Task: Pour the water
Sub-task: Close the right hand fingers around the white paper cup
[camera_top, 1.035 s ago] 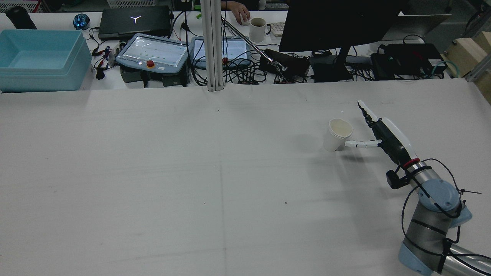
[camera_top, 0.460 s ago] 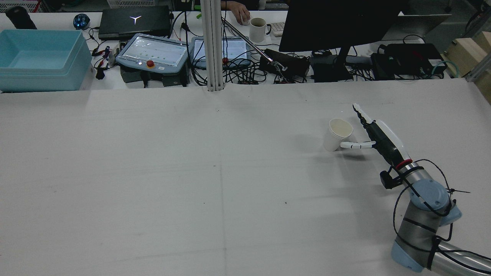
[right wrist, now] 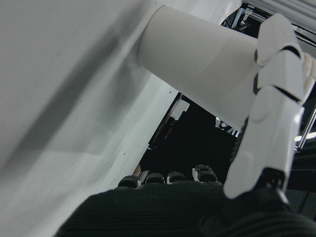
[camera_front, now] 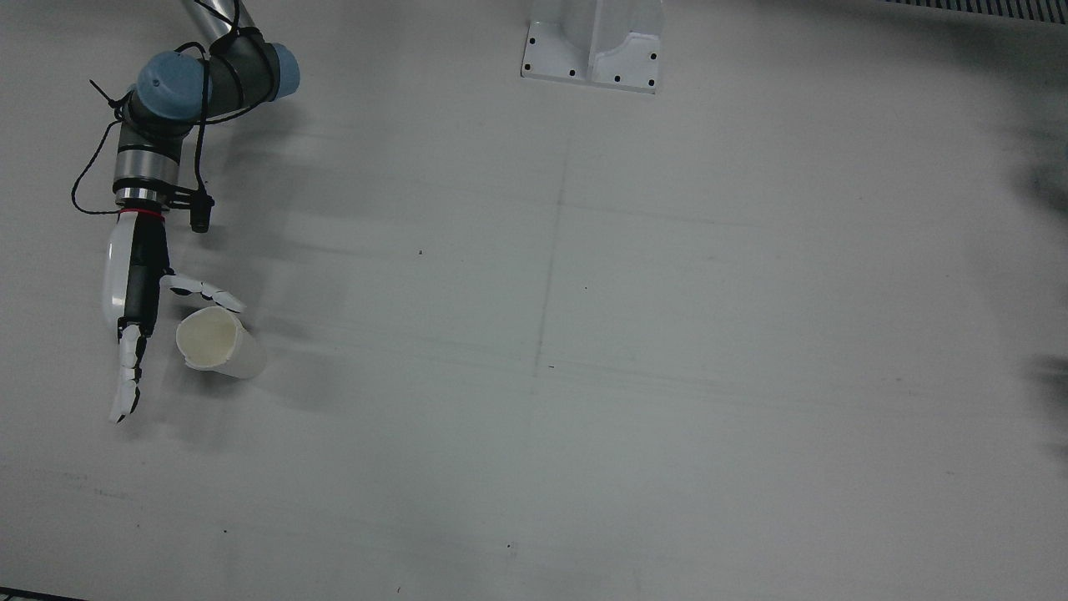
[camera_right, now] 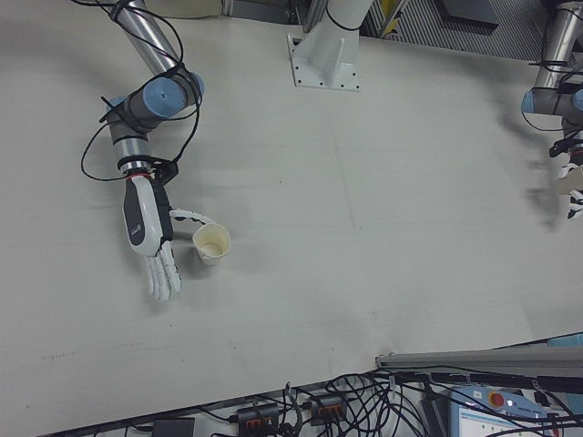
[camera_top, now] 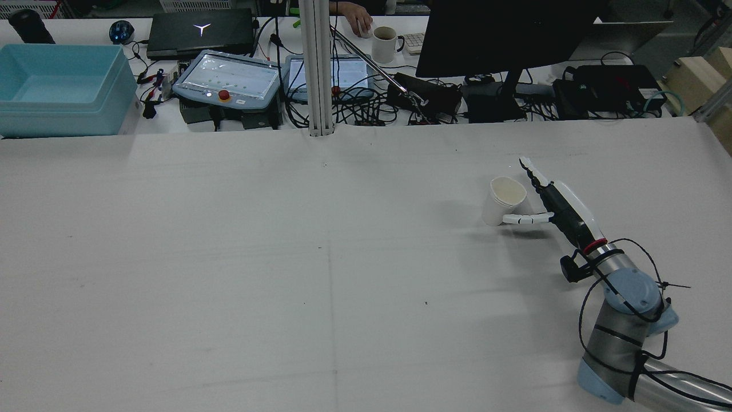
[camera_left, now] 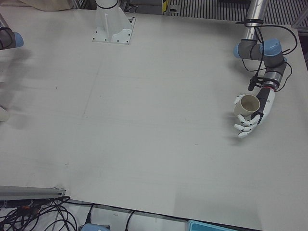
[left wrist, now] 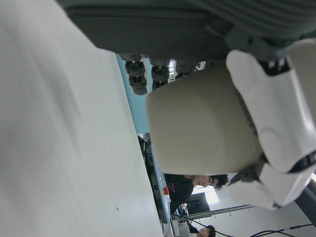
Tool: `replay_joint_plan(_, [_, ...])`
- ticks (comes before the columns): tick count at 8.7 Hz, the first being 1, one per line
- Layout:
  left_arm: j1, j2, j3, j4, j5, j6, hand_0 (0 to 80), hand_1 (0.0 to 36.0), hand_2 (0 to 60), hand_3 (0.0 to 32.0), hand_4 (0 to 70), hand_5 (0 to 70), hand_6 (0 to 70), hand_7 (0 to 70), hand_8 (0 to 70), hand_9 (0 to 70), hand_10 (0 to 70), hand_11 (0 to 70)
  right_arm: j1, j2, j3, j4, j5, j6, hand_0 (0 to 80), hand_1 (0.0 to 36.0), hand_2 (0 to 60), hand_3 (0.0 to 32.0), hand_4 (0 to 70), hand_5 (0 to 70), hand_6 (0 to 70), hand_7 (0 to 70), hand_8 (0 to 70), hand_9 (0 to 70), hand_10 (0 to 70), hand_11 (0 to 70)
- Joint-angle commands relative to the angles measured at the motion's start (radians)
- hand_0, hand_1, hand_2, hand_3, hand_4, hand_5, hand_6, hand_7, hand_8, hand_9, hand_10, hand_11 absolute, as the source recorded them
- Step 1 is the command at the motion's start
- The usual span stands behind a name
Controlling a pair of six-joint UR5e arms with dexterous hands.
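A white paper cup (camera_top: 503,201) stands upright on the table before my right arm; it also shows in the front view (camera_front: 213,340) and the right-front view (camera_right: 211,244). My right hand (camera_top: 557,209) is open beside it, its thumb (right wrist: 276,74) along the cup's near side and its fingers stretched past the far side. My left hand (camera_left: 252,118) is shut on a beige cup (camera_left: 247,105) and holds it just above the table. The left hand view shows fingers (left wrist: 276,108) wrapped around that cup (left wrist: 197,123). The rear view does not show my left arm.
A white pedestal (camera_front: 592,50) stands at the table's robot-side edge. Beyond the far edge are a blue bin (camera_top: 57,86), teach pendants (camera_top: 226,80), a monitor (camera_top: 503,34) and cables. The grey table top (camera_top: 286,257) is wide and flat.
My right arm has shifted left and a little lower in the rear view, and the hand has moved closer to the white cup, with the thumb now across its near side. The cup has not moved.
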Motion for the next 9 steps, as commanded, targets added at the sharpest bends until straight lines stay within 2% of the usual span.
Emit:
replay_joint_plan(1, [-0.002, 0.003, -0.001, -0.001, 0.000, -0.001, 47.9, 20.0, 52.7, 0.0, 46.1, 70.0, 22.9, 40.1, 12.1, 20.6, 9.5, 14.6, -0.020, 0.022, -0.040, 0.095, 0.032, 0.005, 50.7, 20.8, 12.5, 0.0, 0.0, 4.2, 0.0, 0.0, 0.0, 0.0, 0.0, 0.0])
replay_joint_plan(4, [-0.002, 0.011, 0.001, -0.002, 0.000, -0.001, 47.9, 20.2, 52.9, 0.0, 45.5, 70.0, 22.9, 39.9, 12.2, 20.7, 9.5, 14.7, -0.024, 0.025, -0.038, 0.109, 0.038, 0.100, 51.1, 21.2, 12.7, 0.0, 0.0, 6.1, 0.0, 0.0, 0.0, 0.0, 0.0, 0.0])
replay_joint_plan(7, [0.000, 0.011, 0.001, -0.002, 0.000, 0.001, 47.7, 20.2, 53.2, 0.0, 44.5, 70.0, 22.7, 39.7, 12.1, 20.6, 9.6, 14.7, -0.028, 0.025, -0.041, 0.109, 0.040, 0.111, 51.1, 21.3, 13.0, 0.0, 0.0, 7.6, 0.0, 0.0, 0.0, 0.0, 0.0, 0.0])
replay_joint_plan(8, [0.000, 0.012, 0.001, -0.002, 0.000, 0.001, 47.7, 20.1, 52.8, 0.0, 44.7, 70.0, 22.7, 39.6, 12.2, 20.6, 9.6, 14.7, -0.031, 0.026, -0.041, 0.109, 0.043, 0.108, 51.1, 21.2, 13.2, 0.0, 0.7, 8.0, 0.0, 0.0, 0.0, 0.0, 0.0, 0.0])
replay_joint_plan(9, [0.000, 0.011, 0.001, -0.002, 0.000, 0.001, 47.7, 20.2, 53.4, 0.0, 44.3, 70.0, 22.6, 39.4, 12.1, 20.6, 9.5, 14.7, -0.031, 0.028, -0.041, 0.109, 0.043, 0.105, 50.9, 21.1, 14.6, 0.0, 4.7, 9.6, 0.0, 0.0, 0.0, 0.0, 0.0, 0.0])
